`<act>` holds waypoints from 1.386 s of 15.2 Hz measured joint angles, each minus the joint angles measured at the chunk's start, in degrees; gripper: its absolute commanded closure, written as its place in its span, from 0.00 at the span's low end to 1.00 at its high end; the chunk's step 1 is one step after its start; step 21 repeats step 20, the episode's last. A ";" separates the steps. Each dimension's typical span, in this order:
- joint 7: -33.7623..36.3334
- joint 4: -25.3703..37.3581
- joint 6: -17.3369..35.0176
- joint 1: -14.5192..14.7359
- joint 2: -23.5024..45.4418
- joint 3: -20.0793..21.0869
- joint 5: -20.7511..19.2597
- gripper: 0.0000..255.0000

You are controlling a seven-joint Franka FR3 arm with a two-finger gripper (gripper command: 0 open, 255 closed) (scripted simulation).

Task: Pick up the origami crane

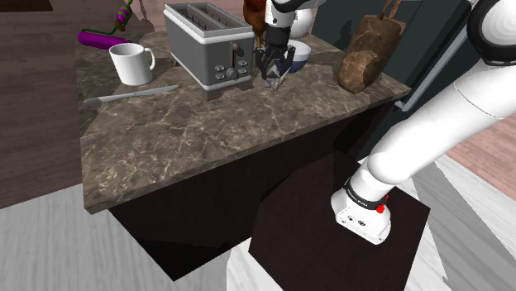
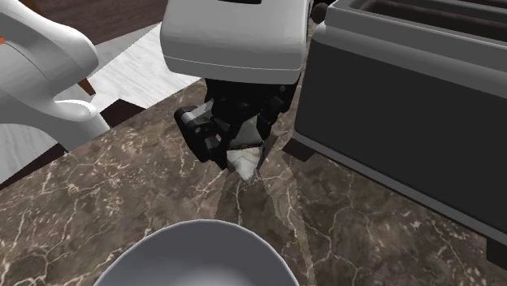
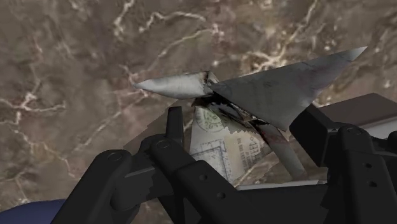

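The origami crane [image 3: 267, 89] is folded from pale printed paper, with grey pointed wings spread over the brown marble counter [image 3: 76, 76]. My gripper [image 3: 245, 127] is shut on it; one black finger [image 3: 173, 124] presses its body and the other [image 3: 315, 127] meets the wing. In the shoulder view the gripper [image 1: 274, 73] points down between the toaster and the bowl, with the crane [image 1: 274, 81] at its tips. In the second exterior view the crane [image 2: 246, 161] shows white between the fingers, its lower tip close to the counter [image 2: 122, 195].
A grey toaster [image 1: 211, 45] stands close beside the gripper, and a bluish bowl [image 1: 299, 54] sits just behind it. A white mug [image 1: 132, 63], a knife [image 1: 131, 94] and a purple object [image 1: 103, 37] lie toward the shoulder view's left. A brown lumpy object [image 1: 368, 58] stands at the right.
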 measured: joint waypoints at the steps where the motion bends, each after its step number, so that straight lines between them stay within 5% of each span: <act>1: -0.01 -0.02 0.03 0.00 -0.01 0.00 0.00 1.00; 21: 0.40 11.11 -11.29 0.05 0.07 0.04 -0.03 1.00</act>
